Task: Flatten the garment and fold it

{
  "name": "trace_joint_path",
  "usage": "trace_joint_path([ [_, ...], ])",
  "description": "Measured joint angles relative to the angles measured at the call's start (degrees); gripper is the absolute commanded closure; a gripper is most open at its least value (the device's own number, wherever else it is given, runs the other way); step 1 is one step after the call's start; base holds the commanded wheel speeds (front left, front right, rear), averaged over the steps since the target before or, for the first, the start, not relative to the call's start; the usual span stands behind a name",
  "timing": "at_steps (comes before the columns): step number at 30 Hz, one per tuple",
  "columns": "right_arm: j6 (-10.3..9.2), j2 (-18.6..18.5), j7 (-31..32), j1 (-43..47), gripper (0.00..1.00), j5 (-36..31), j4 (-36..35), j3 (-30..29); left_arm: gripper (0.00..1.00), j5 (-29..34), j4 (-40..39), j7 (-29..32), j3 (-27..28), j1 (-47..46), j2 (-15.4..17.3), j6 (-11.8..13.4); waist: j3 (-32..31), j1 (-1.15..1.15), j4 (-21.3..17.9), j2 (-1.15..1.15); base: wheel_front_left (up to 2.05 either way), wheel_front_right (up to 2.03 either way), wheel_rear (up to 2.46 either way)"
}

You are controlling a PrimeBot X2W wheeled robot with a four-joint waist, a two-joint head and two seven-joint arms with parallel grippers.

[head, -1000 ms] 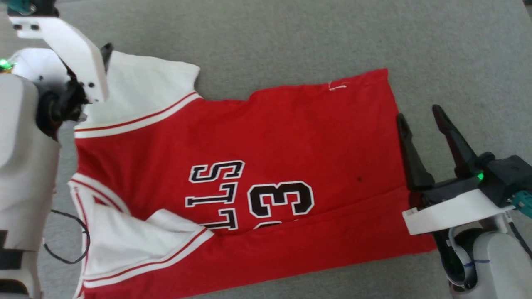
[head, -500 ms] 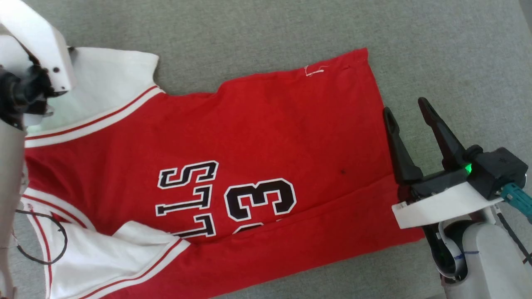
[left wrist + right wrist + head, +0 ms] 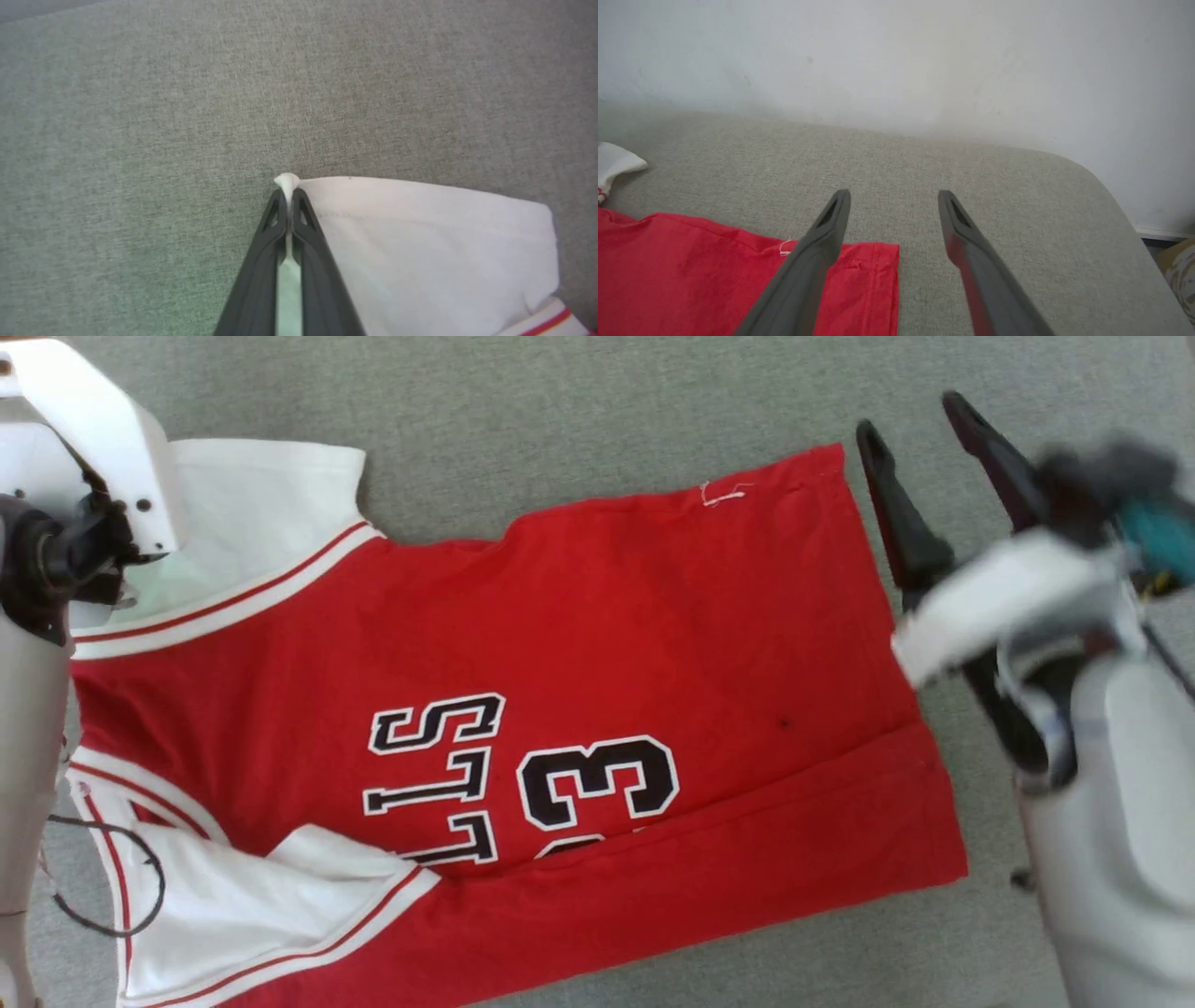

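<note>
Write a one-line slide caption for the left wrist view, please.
Left gripper shut on a corner of the garment's white sleeve, on a grey fabric surface.

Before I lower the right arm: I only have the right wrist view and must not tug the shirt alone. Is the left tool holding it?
Observer: Yes. The left tool is shut on the garment, at a corner of its far white sleeve; a tuft of cloth pokes out past the tips.
Operator: Is the side nearest the robot lying flat?
Observer: No. In the head view that long edge is folded over onto the front, hiding part of the lettering, and the near sleeve lies crumpled on the body.
</note>
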Motion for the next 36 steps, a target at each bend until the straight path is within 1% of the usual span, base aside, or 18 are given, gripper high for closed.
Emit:
trace_joint_path([
  [6, 0.0, 1.1, 21.8, -9.0, 0.0, -0.7, 10.1, -2.0, 1.0, 0.0, -0.7, -1.5, -0.6, -0.1, -0.5, -0.6, 0.6, 0.0, 1.1, 0.0, 0.0, 0.0, 0.0],
  [9, 0.0, 0.9, 30.3, -11.6, 0.0, -1.1, 13.3, -1.9, 1.0, 0.0, -1.1, -2.0, -0.9, -0.3, -0.6, -1.1, 1.2, 0.0, 1.7, 0.0, 0.0, 0.0, 0.0],
  [12, 0.0, 0.5, 36.4, -13.5, 0.0, -1.1, 15.1, -1.8, 1.0, 0.0, -1.4, -2.4, -1.2, -0.7, -0.8, -1.6, 1.6, 0.0, 2.3, 0.0, 0.0, 0.0, 0.0],
  [15, 0.0, 0.1, 39.7, -15.6, 0.0, -1.1, 16.0, -0.9, 1.0, 0.0, -1.5, -3.0, -1.3, -0.9, -1.1, -2.0, 2.1, 0.0, 2.8, 0.0, 0.0, 0.0, 0.0],
  [16, 0.0, 0.0, 40.8, -16.2, 0.02, -1.1, 16.2, -0.7, 1.0, 0.0, -1.5, -3.3, -1.3, -1.0, -1.2, -2.1, 2.2, 0.0, 2.9, 0.0, 0.0, 0.0, 0.0],
  [17, 0.0, -0.1, 42.0, -16.7, 0.4, -1.1, 16.5, -0.5, 1.0, 0.0, -1.5, -3.4, -1.4, -1.0, -1.2, -2.1, 2.3, -0.01, 3.1, 0.0, 0.0, 0.0, 0.0],
  [18, 0.0, -0.1, 43.1, -17.2, 0.58, -1.1, 16.8, -0.4, 1.0, 0.0, -1.4, -3.6, -1.5, -1.2, -1.3, -2.3, 2.4, -0.01, 3.2, 0.0, 0.0, 0.0, 0.0],
  [19, 0.0, -0.1, 44.2, -17.5, 0.74, -1.1, 17.0, -0.1, 1.0, 0.0, -1.4, -3.9, -1.5, -1.3, -1.5, -2.5, 2.5, -0.01, 3.3, 0.0, 0.0, 0.0, 0.0],
  [20, 0.0, -0.2, 45.0, -17.9, 1.0, -1.1, 17.2, 0.4, 1.0, -0.1, -1.3, -4.4, -1.5, -1.3, -1.5, -2.5, 2.4, 0.0, 3.4, 0.0, 0.0, 0.0, 0.0],
  [24, 0.01, -0.2, 46.3, -18.1, 1.0, -0.9, 17.5, 1.7, 1.0, 0.2, -0.5, -8.8, -2.1, -0.7, -1.5, -3.6, 1.6, 0.0, 3.7, 0.0, 0.0, 0.0, 0.0],
  [25, 0.01, -0.3, 46.0, -17.9, 1.0, -0.9, 17.4, 1.7, 1.0, 0.5, -0.4, -10.8, -2.0, -0.1, -1.5, -3.6, 1.3, 0.0, 3.8, 0.0, 0.0, 0.0, 0.0],
  [27, 0.01, -0.6, 44.3, -16.6, 1.0, -0.7, 16.9, 2.0, 1.0, 1.0, -0.2, -14.7, -1.9, 1.3, -1.6, -4.5, 0.5, 0.0, 4.0, 0.0, 0.0, 0.0, 0.0],
  [31, 0.01, -1.6, 36.5, -12.0, 1.0, 0.0, 15.2, 2.6, 1.0, 1.2, -0.3, -23.5, -1.2, 4.9, -1.8, -5.5, -1.8, 0.0, 4.4, 0.0, 0.0, 0.0, 0.0],
  [34, 0.01, -2.1, 30.5, -8.6, 1.0, 0.1, 13.9, 2.4, 1.0, 1.4, -1.6, -29.8, 0.2, 8.7, -1.8, -5.5, -4.1, 0.0, 4.6, 0.0, 0.0, 0.0, 0.0],
  [36, 0.01, -2.2, 27.1, -6.3, 1.0, 0.1, 13.2, 2.0, 1.0, 0.4, -3.5, -33.1, 1.5, 11.8, -2.1, -5.5, -5.8, 0.0, 4.8, 0.0, 0.0, 0.0, 0.0],
])
